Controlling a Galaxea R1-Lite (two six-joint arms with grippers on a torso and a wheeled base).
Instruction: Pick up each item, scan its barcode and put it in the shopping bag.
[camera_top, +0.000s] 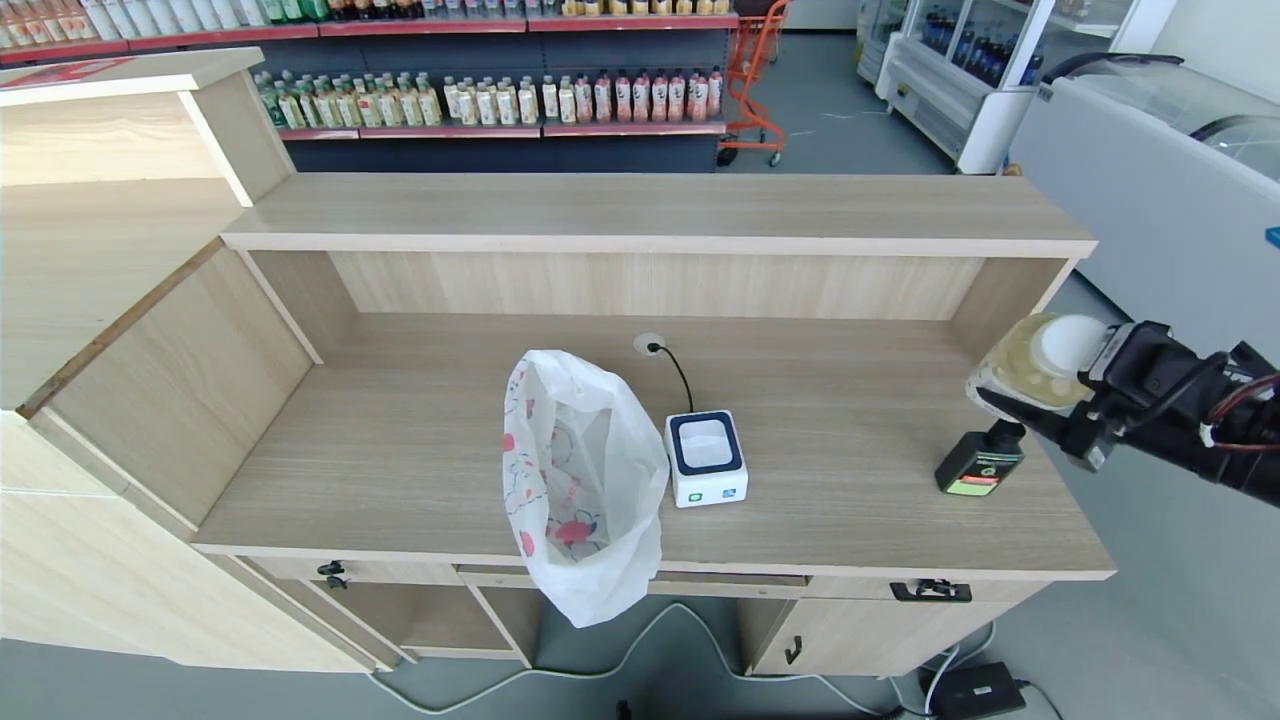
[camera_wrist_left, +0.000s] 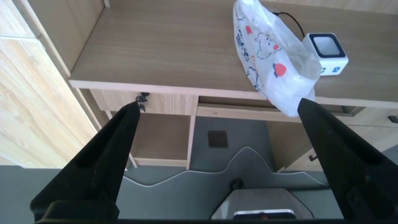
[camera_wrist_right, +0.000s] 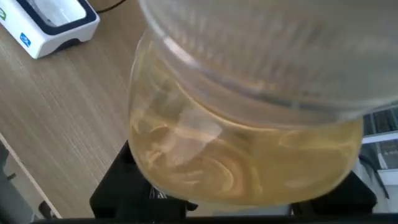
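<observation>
Right gripper (camera_top: 1030, 395): clamped on a clear round jar with pale yellow contents and a white lid (camera_top: 1015, 355), held off the wooden counter (camera_top: 400, 440), well to the right of the white cube scanner with a dark-framed window (camera_top: 707, 458). Small dark bottle with a green-and-red label (camera_top: 980, 465): standing on the counter right of the scanner, directly under the jar. White plastic shopping bag with red prints (camera_top: 580, 480): mouth open, just left of the scanner. Left gripper (camera_wrist_left: 217, 106): fingers spread wide, nothing between them, high in front of the counter, left of the scanner.

The jar's (camera_wrist_right: 249, 155) lid is blurred and cut off; the right gripper (camera_top: 1022, 385) hides the dark bottle's (camera_top: 978, 470) top at the desk's (camera_top: 850, 520) right edge.
</observation>
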